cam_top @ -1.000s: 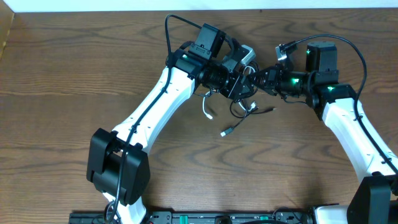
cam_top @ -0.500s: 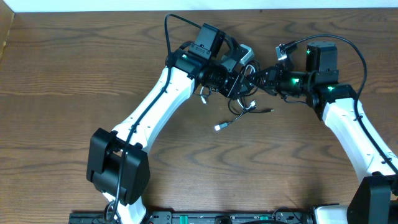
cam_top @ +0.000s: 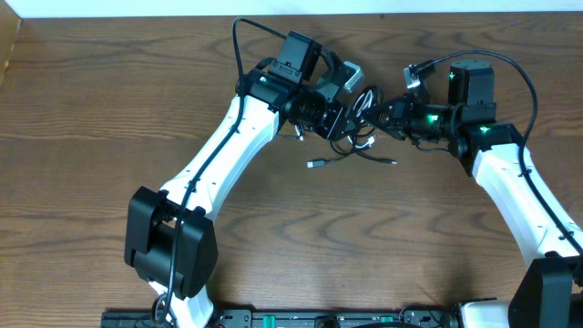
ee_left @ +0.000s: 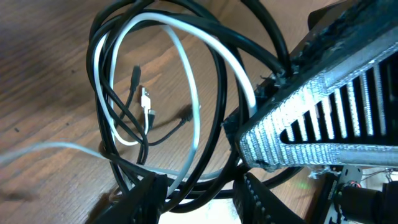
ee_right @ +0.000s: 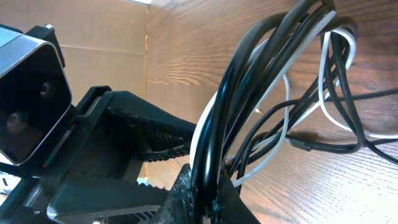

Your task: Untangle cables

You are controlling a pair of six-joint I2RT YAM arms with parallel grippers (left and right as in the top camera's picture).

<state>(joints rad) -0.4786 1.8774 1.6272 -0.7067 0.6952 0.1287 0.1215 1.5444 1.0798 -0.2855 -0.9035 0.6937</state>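
The cables (cam_top: 361,146), one white and the others black, form a tangled loop hanging between my two grippers at the far middle of the table. Several loose plug ends (cam_top: 312,165) hang above the wood. My right gripper (cam_top: 381,113) is shut on the bundle, and the right wrist view shows the cords (ee_right: 249,68) pinched between its jaws (ee_right: 208,186). My left gripper (cam_top: 350,117) sits close to its left. In the left wrist view its jaws (ee_left: 199,186) stand apart, with the white cord (ee_left: 189,68) and black ones crossing the gap.
The right gripper's grey ribbed body (ee_left: 323,112) fills the right side of the left wrist view, very close. The left gripper's black toothed finger (ee_right: 143,134) looms beside the right jaws. A cardboard edge (cam_top: 7,46) lies at the far left.
My left gripper has shifted slightly up and left. A hanging USB plug end has swung up and to the left in the picture. The right arm has not moved.
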